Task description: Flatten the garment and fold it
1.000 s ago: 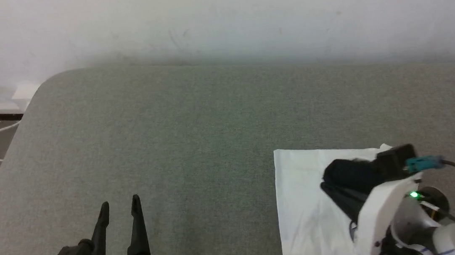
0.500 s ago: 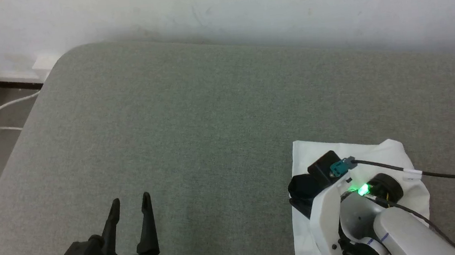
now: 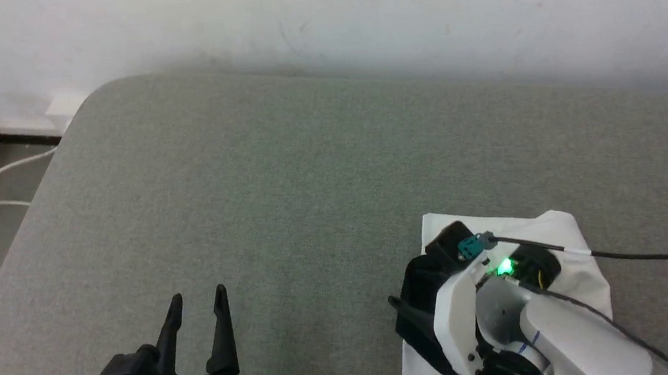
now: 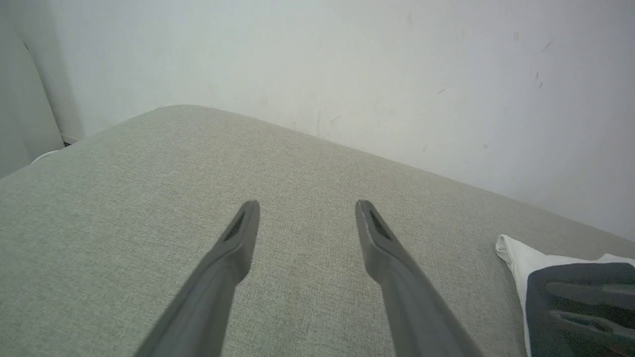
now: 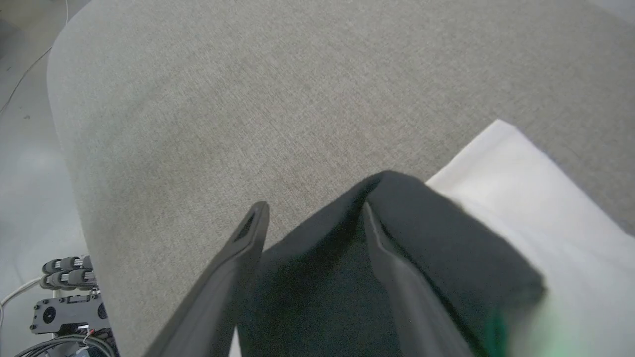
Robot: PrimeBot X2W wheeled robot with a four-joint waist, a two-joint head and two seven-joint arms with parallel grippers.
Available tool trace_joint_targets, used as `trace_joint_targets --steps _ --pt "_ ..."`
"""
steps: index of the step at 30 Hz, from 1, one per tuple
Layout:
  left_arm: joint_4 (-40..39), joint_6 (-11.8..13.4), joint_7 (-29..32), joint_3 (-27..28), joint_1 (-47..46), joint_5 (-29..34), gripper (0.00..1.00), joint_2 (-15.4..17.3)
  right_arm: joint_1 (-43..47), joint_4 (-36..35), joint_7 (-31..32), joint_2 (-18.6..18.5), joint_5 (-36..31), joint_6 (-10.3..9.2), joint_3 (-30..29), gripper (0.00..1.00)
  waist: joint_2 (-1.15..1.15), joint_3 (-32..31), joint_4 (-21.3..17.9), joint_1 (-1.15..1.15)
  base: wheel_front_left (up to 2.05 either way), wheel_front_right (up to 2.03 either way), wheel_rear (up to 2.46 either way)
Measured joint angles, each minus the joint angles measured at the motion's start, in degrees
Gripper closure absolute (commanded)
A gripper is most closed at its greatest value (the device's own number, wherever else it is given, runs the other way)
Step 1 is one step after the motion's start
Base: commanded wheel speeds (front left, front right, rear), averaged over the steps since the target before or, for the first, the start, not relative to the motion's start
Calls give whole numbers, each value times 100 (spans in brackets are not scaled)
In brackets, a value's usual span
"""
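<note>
The garment (image 3: 568, 228) lies folded at the near right of the grey cushion, with its white body (image 5: 545, 198) underneath and a black sleeve (image 5: 446, 248) on top. My right gripper (image 5: 313, 210) is open low over it. The black sleeve lies under and between the spread fingers, and one finger (image 5: 392, 267) rests on the cloth. In the head view the right wrist (image 3: 464, 304) covers much of the garment. My left gripper (image 3: 197, 300) stands open and empty over bare cushion at the near left. Its fingers (image 4: 238, 238) are well apart, and the garment's white corner (image 4: 513, 255) shows far to their right.
The grey cushion (image 3: 283, 180) reaches back to a white wall (image 3: 316, 15). Its rounded left edge drops to the floor, where a white cable (image 3: 3, 172) lies. Part of the robot's base (image 5: 64, 307) shows beside the cushion's near edge. A black cable (image 3: 658, 256) trails from the right wrist.
The head camera has shifted. My right arm carried the black sleeve leftward over the white body, and its jaws now stand apart. The left gripper has kept its pose.
</note>
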Motion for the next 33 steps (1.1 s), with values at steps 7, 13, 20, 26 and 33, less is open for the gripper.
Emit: trace_joint_targets --steps 7,13,20,26,33 --pt "-83 -1 0 45 16 43 0 -7 -535 -902 248 -815 -242 0 115 0 0 -268 -352 0 0 0 0" --pt "-389 5 0 30 12 43 0 -11 -650 -1946 37 -1608 -761 0 -817 0 0 -398 -717 0 0 0 0" --pt "-854 69 0 36 9 42 0 -14 458 -2568 -1306 -1448 -1530 0 -2928 0 0 -402 -1031 -1 0 0 0" --pt "-1193 105 0 107 72 180 0 -15 1840 -3032 -2330 -353 -1806 0 -4333 0 0 -347 -1172 0 0 0 0" --pt "-1412 158 0 131 381 505 0 -15 2766 -3274 -2762 427 -1878 0 -4565 0 0 -282 -1232 0 0 0 0"
